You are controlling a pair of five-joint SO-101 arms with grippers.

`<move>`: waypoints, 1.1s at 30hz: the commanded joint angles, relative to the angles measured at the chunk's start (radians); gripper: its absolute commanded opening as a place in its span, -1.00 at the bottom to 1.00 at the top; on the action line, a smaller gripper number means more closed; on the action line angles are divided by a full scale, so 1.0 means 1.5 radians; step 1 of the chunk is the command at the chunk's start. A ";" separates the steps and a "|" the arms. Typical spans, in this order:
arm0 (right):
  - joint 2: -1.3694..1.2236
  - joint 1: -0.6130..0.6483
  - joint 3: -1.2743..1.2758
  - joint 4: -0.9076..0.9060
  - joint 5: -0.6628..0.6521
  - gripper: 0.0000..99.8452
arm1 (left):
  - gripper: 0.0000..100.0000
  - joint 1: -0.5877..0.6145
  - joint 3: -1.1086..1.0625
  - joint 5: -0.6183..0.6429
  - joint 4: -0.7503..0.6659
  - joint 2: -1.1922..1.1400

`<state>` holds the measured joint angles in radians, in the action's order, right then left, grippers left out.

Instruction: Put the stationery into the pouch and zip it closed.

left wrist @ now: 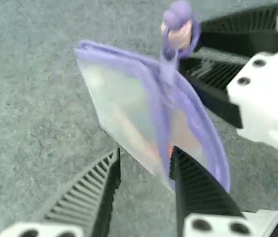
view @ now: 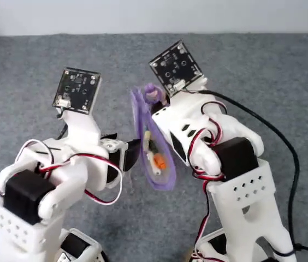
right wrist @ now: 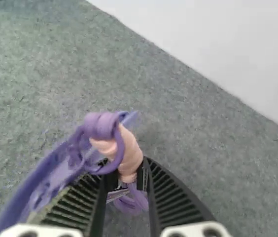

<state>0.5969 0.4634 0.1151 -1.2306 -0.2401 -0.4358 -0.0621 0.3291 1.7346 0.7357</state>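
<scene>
High view: I see a translucent purple plastic pouch (view: 167, 173) held up on edge above the grey felt-covered table (view: 285, 82), between my two white arms. Inside it lies the stationery (view: 157, 159), orange, white and green pieces bunched together in the lower half. The left tool (view: 134, 153) sits against the pouch's lower side edge. The right tool (view: 162, 102) is at the pouch's upper end, beside a purple-and-peach zipper charm (view: 152, 91).

Left wrist view: the left tool (left wrist: 145, 185) has its two ribbed black fingers spread. The pouch (left wrist: 124, 103) hangs tilted, its bottom corner dipping into the gap and touching one finger (left wrist: 188, 187). An orange blur shows through the plastic there. The zipper charm (left wrist: 178, 24) stands at the far end, with the right tool's black fingers just beside it.

Right wrist view: the right tool (right wrist: 124, 192) is pressed nearly together, pinching the zipper charm (right wrist: 117, 143) by its purple cord. The pouch's purple edge (right wrist: 45, 177) trails off to one side. A pale wall (right wrist: 227, 49) rises behind the table.
</scene>
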 commanded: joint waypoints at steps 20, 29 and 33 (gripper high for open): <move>0.026 -0.018 -0.026 -0.019 0.055 -0.99 | -0.87 0.051 -0.022 -0.013 0.009 0.063; 0.026 -0.054 -0.081 -0.020 -0.007 -0.99 | -0.89 0.120 -0.211 -0.059 -0.108 0.060; 0.026 -0.052 -0.082 -0.012 -0.014 -0.99 | -0.89 0.020 -0.287 -0.053 -0.203 0.059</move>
<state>0.6122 0.3928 0.0384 -1.2827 -0.2493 -0.3161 -0.4519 0.2555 1.5321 0.8216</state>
